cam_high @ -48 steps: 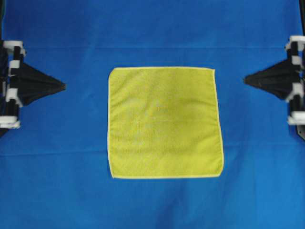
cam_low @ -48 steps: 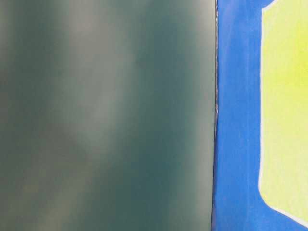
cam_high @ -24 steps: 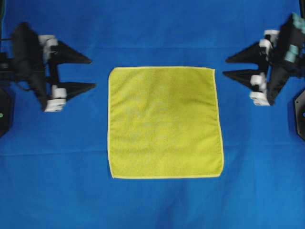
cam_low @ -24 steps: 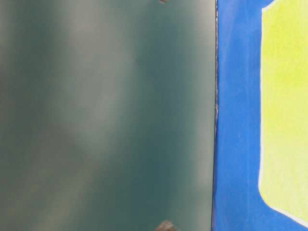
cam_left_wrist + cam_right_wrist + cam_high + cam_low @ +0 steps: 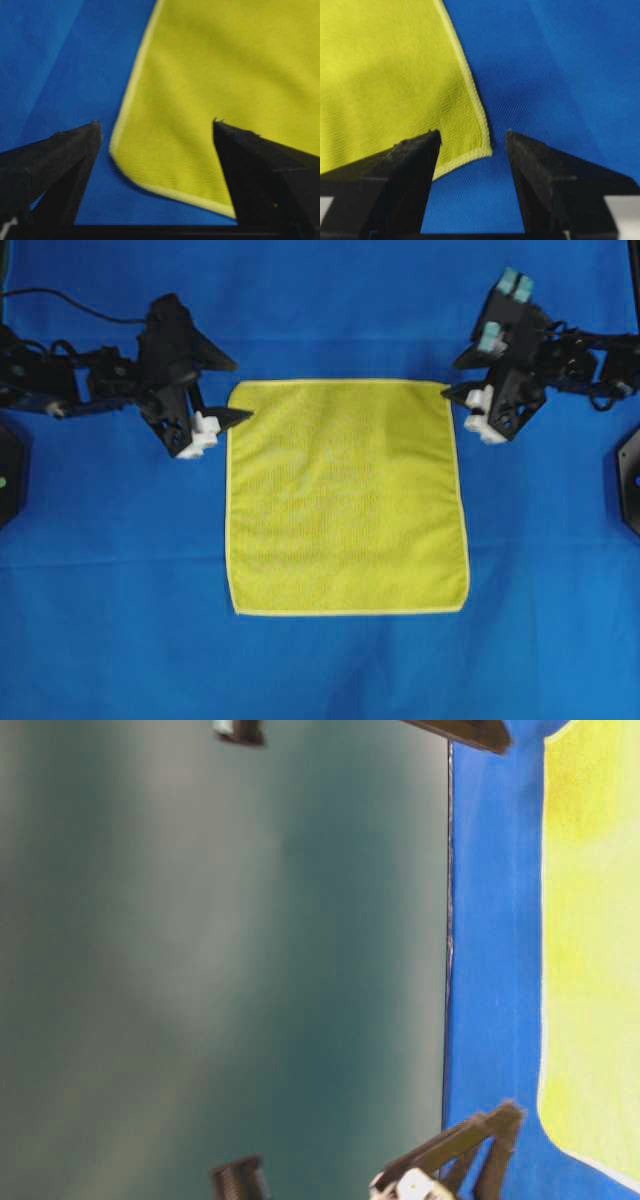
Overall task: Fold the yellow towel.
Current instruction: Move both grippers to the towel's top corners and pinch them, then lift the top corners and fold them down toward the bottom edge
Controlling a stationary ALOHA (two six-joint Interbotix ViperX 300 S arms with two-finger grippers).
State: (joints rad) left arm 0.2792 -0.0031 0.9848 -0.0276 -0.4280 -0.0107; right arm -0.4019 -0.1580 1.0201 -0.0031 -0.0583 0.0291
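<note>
The yellow towel (image 5: pixel 347 495) lies flat and unfolded on the blue table cloth (image 5: pixel 320 300). My left gripper (image 5: pixel 241 391) is open at the towel's far left corner. In the left wrist view the left gripper (image 5: pixel 155 122) has its jaws wide apart, with the rounded corner of the towel (image 5: pixel 215 65) between them. My right gripper (image 5: pixel 450 379) is open at the far right corner. In the right wrist view the right gripper (image 5: pixel 473 132) has that corner of the towel (image 5: pixel 385 75) between its tips. Neither holds anything.
The table-level view shows the towel (image 5: pixel 595 950) at the right, the cloth's edge (image 5: pixel 447 960), and a blurred dark green background. Dark fingers (image 5: pixel 495 1125) of one gripper show at the bottom there. Black arm bases sit at both sides (image 5: pixel 630 480).
Both grippers were shut at the table's sides. They have opened and moved inward and to the towel's two far corners. The towel has not moved.
</note>
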